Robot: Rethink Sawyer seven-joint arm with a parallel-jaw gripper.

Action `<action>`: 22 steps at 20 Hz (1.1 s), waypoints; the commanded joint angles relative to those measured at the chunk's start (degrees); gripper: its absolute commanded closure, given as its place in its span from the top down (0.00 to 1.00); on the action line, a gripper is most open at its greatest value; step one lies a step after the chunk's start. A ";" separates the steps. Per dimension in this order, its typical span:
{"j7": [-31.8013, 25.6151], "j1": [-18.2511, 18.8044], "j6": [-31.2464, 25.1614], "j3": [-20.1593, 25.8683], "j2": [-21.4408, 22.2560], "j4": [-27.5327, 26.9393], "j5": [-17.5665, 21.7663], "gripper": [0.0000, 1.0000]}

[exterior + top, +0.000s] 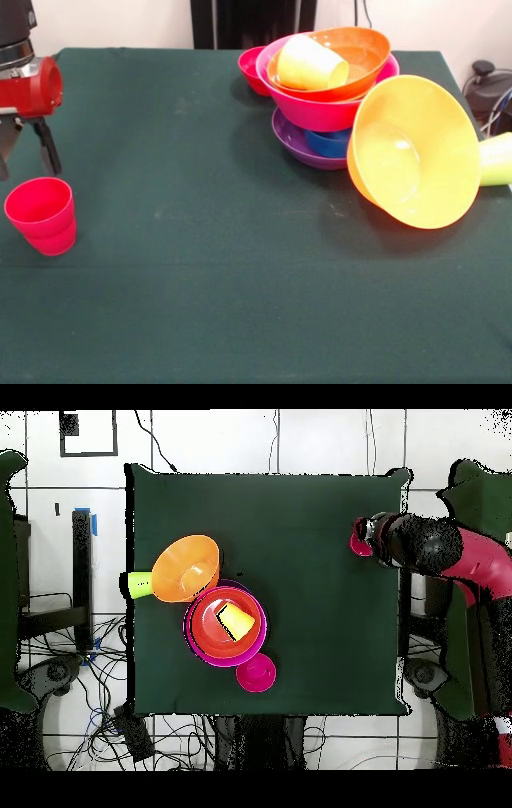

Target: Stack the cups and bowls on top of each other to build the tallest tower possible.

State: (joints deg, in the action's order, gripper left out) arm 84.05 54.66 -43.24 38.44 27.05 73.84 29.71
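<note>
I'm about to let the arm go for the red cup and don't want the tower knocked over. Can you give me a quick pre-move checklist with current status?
1. Red cup upright, mouth up, free-standing: ok.
2. Gripper near the cup: ok, just above and behind it, nothing held.
3. Fingers spread enough to take the cup: ok.
4. Tower ready to receive: not ok; the yellow cup lies on its side in the top red-orange bowl.
5. Light orange bowl stacked: not ok; tipped on edge, leaning at the tower's side.
6. Lime green cup reachable: not ok; on its side at the table edge, partly behind that bowl.
</note>
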 commanded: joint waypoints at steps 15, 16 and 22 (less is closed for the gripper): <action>-7.91 1.69 0.33 -2.79 -6.78 1.27 4.44 1.00; -8.12 1.73 0.16 -2.74 -6.96 1.09 4.52 1.00; -9.01 2.43 0.13 -2.65 -8.66 0.53 5.00 1.00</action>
State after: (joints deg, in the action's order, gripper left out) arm 84.05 57.43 -43.23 38.44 22.32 73.86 30.23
